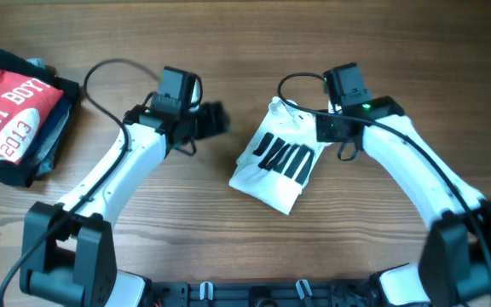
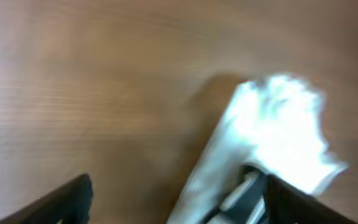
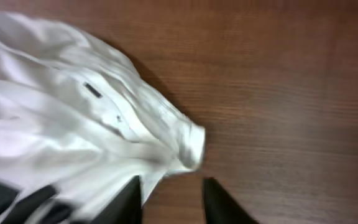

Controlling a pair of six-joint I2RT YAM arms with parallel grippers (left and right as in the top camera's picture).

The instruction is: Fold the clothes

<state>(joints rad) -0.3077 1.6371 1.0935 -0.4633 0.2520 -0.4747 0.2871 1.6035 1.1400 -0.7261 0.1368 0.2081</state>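
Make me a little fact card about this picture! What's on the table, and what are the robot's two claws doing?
table: brown wood
white shirt: middle of the table, rumpled, black stripes printed on it
clothes pile: at the edge on the left arm's side
red shirt: on top of the pile, white letters
left claw: open, next to the white shirt
right claw: open, at the white shirt's edge
holding anything: no, neither claw
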